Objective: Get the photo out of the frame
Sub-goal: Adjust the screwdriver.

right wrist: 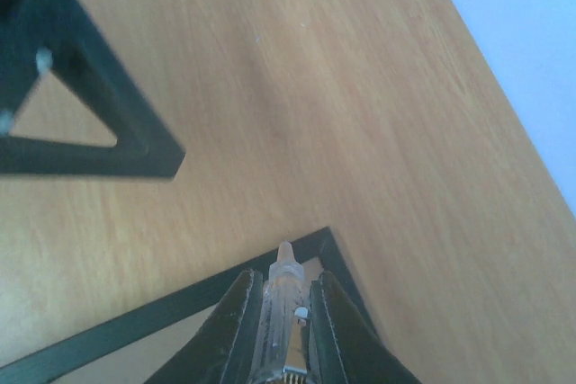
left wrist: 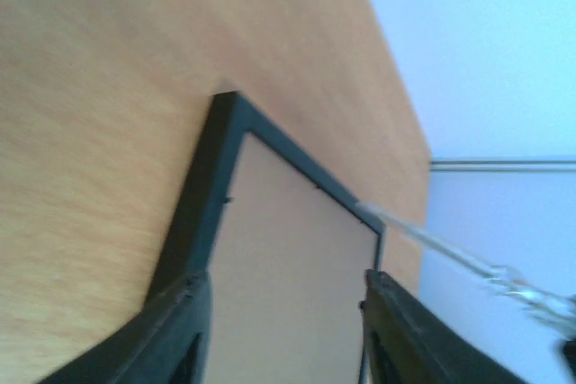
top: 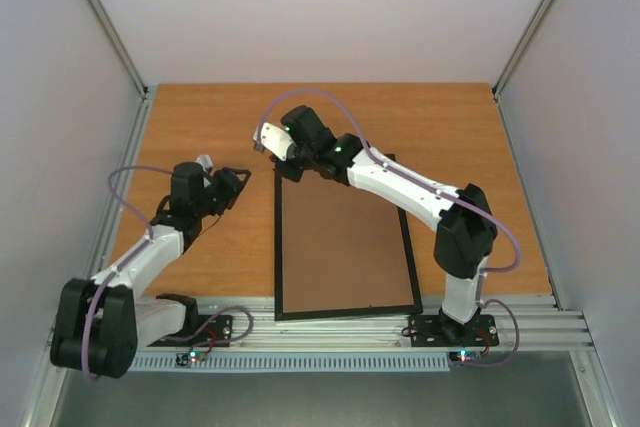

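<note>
Frame [top: 345, 247] lies back-up on the bench [top: 420, 117]; right jaws pinch a clear tool [right wrist: 286, 303] at its corner, left jaws wide. Its back probably needs levering open next.

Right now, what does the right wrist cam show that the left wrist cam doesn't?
Right wrist only: the right fingers shut on the clear tool, its tip near a corner of the frame. There is also a blurred dark triangle at upper left, possibly the other arm's end.
Left wrist only: the left fingers, apart and empty, and a wide stretch of the brown backing board.
Both: the black frame, the tool and the wooden table.
</note>
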`<state>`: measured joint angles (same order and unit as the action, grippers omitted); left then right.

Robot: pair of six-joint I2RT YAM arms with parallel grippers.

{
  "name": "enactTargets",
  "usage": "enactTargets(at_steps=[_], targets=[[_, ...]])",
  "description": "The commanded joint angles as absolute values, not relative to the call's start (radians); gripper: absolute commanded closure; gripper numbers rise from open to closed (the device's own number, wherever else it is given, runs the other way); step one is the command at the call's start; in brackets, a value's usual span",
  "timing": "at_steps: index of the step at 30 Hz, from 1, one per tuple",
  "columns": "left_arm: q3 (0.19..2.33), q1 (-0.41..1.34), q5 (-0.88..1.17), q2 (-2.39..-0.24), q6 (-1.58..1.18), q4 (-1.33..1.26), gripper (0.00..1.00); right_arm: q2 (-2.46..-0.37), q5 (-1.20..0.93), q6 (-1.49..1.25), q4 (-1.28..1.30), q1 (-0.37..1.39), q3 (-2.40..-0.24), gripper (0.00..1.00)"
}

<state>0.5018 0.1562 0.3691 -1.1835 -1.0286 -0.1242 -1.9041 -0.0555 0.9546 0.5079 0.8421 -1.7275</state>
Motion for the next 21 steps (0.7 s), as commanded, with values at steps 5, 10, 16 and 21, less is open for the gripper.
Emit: enactTargets(at_steps=[5, 10, 16, 21], targets=[[0.499, 0.155, 0.450, -1.035, -1.260, -0.186, 0.40, -1.686, -0.085, 0.822, 0.230, 0.879, -1.455, 0.99], [0.524, 0.200, 0.480, -1.034, -1.337, -0.233, 0.33, -1.623, -0.082, 0.813, 0.119, 0.934, -1.342, 0.99], [0.534, 0.246, 0.471, -1.029, -1.391, -0.276, 0.32, -1.589, -0.060, 0.806, 0.008, 0.981, -1.259, 0.99], [0.533, 0.263, 0.462, -1.031, -1.415, -0.300, 0.37, -1.574, -0.057, 0.789, -0.071, 0.996, -1.207, 0.99]])
